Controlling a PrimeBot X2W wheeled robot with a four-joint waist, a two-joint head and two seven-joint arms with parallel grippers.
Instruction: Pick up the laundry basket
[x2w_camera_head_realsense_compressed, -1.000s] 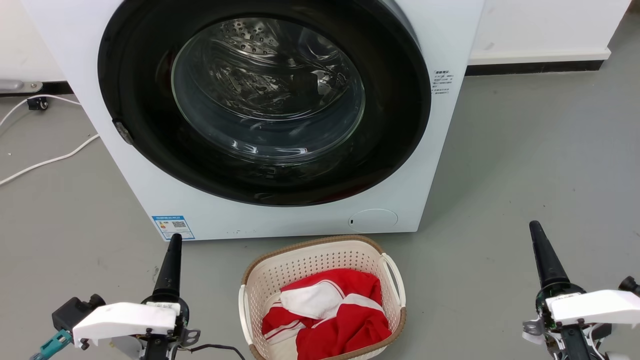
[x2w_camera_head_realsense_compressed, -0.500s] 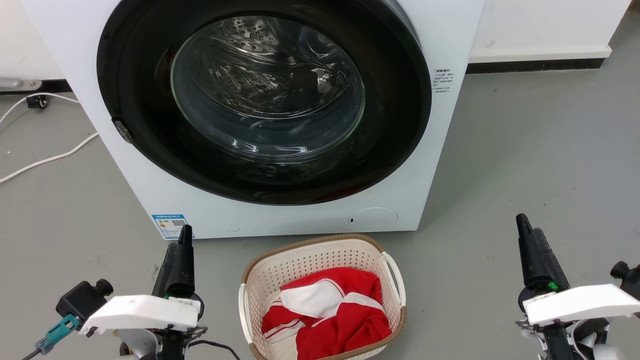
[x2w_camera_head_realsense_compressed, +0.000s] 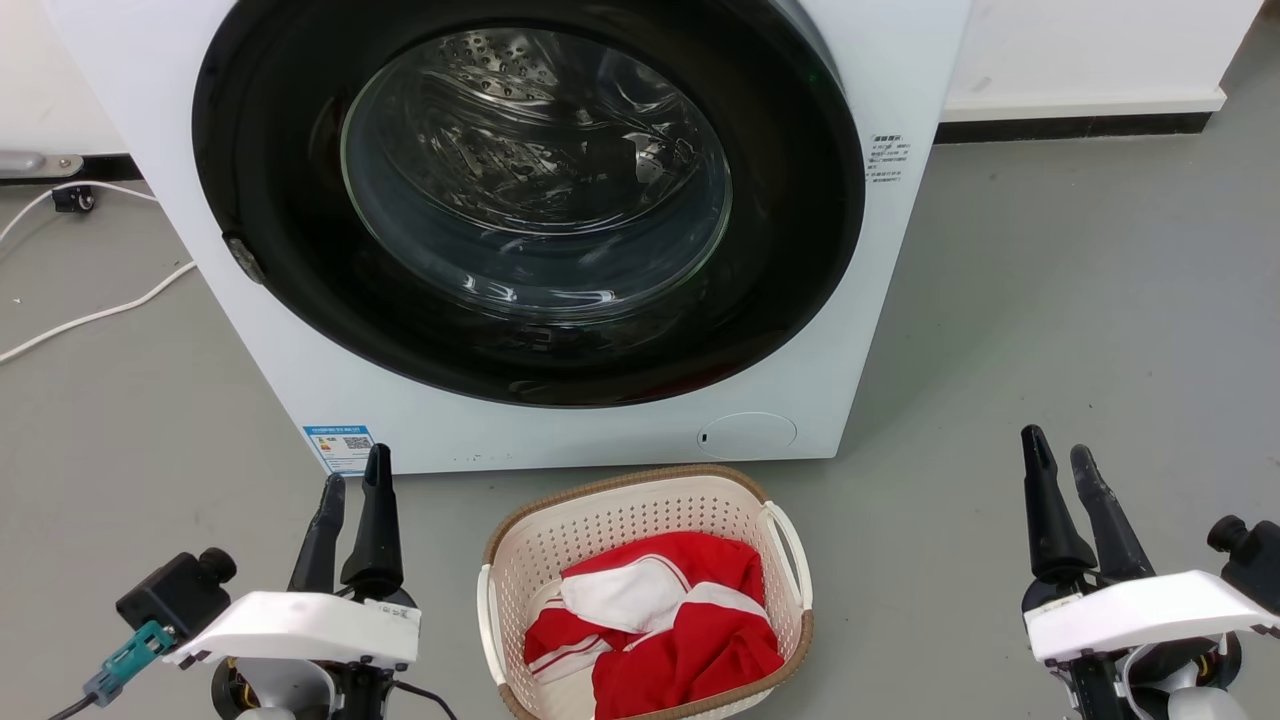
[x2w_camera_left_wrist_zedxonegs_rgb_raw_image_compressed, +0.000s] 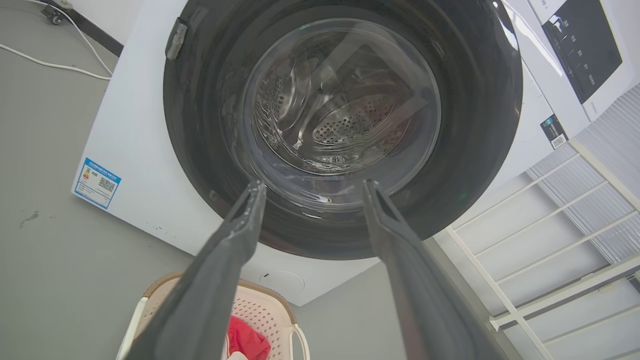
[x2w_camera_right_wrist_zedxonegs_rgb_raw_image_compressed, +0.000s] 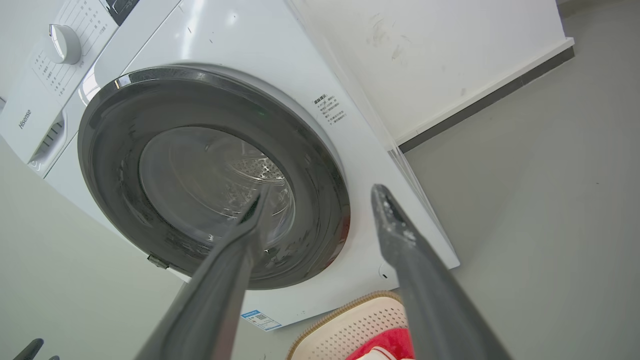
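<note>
Both grippers sit low in the head view, nearest the camera. My left gripper (x2w_camera_head_realsense_compressed: 356, 466) has its two dark fingers parted with nothing between them; my right gripper (x2w_camera_head_realsense_compressed: 1055, 442) is likewise spread and empty. Between them, apart from each, the small cream-white perforated plastic laundry basket (x2w_camera_head_realsense_compressed: 640, 520) with a brown woven-look rim stands on the grey floor (x2w_camera_head_realsense_compressed: 1050, 300), holding a crumpled red and white garment (x2w_camera_head_realsense_compressed: 690, 650). Just behind it stands the white front-loading washing machine (x2w_camera_head_realsense_compressed: 560, 440), its round dark glass door (x2w_camera_head_realsense_compressed: 800, 300) closed. Farther off on my left, a white cable (x2w_camera_head_realsense_compressed: 100, 318) lies on the floor.
</note>
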